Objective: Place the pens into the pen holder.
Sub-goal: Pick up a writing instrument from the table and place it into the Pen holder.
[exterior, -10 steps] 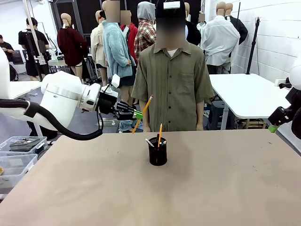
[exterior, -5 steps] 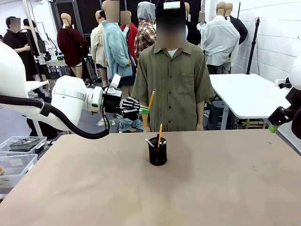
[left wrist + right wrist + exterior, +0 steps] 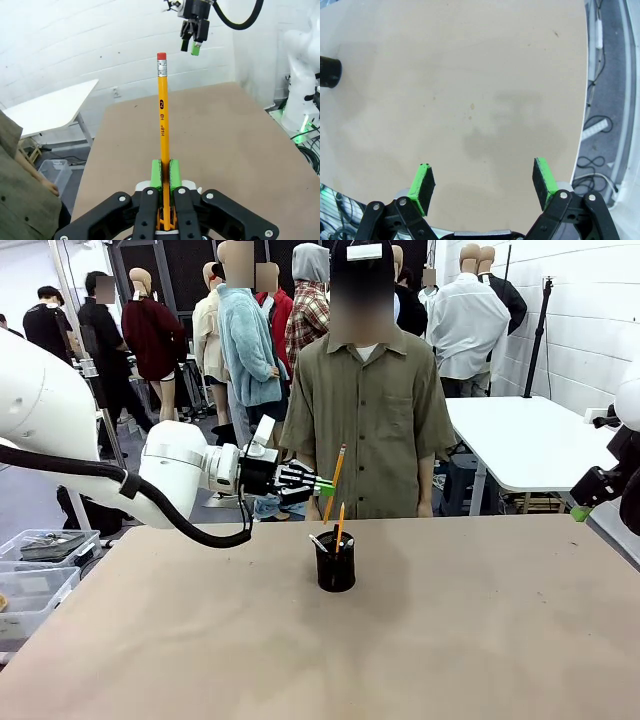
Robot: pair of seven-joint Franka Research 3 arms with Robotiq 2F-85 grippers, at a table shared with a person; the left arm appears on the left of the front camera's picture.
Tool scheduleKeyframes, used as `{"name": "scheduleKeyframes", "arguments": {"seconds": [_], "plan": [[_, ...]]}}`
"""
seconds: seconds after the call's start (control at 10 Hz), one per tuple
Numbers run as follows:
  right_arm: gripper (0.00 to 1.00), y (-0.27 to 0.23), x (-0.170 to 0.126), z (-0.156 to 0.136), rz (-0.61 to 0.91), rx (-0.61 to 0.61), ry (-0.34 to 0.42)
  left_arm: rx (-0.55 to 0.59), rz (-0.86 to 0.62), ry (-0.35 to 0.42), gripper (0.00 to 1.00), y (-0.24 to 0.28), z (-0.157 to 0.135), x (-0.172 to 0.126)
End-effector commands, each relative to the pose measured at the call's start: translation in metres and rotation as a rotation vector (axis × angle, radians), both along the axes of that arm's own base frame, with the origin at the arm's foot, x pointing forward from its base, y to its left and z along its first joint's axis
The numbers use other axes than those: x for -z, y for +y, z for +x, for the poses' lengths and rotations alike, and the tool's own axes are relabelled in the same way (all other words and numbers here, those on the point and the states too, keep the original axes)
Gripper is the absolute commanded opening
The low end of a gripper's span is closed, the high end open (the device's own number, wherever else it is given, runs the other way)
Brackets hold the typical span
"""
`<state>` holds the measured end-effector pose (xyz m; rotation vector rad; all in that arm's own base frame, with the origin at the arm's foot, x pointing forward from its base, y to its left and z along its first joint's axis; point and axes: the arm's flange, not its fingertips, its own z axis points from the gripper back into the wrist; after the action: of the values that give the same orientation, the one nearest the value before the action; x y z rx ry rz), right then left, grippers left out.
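The left arm's fingers [image 3: 325, 487] are clenched on a yellow-orange pencil [image 3: 334, 483], holding it nearly upright in the air just above and a little left of the black mesh cup [image 3: 335, 568]. That cup stands mid-tabletop [image 3: 450, 630] with another orange pencil [image 3: 340, 525] and a pale pen [image 3: 318, 542] poking out. At the right edge, the right arm's fingers [image 3: 485, 182] hang spread wide, grasping nothing.

orange pencil [image 3: 162, 120] (red eraser), black mesh holder [image 3: 335, 562], tan table [image 3: 450, 640]
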<state>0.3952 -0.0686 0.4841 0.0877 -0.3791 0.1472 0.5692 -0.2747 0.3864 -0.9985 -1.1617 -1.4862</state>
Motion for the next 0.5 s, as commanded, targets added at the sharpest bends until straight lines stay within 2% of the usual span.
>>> {"name": "scheduleKeyframes", "arguments": {"seconds": [0.0,0.4], "plan": [[0.98,0.002,0.004,0.0,-0.023,0.011,-0.007,0.02,-0.034,0.001,0.0,-0.007,0.004,0.005],[0.98,0.002,0.004,0.0,-0.023,0.011,-0.007,0.033,-0.073,0.018,0.0,0.001,0.008,0.025]]}}
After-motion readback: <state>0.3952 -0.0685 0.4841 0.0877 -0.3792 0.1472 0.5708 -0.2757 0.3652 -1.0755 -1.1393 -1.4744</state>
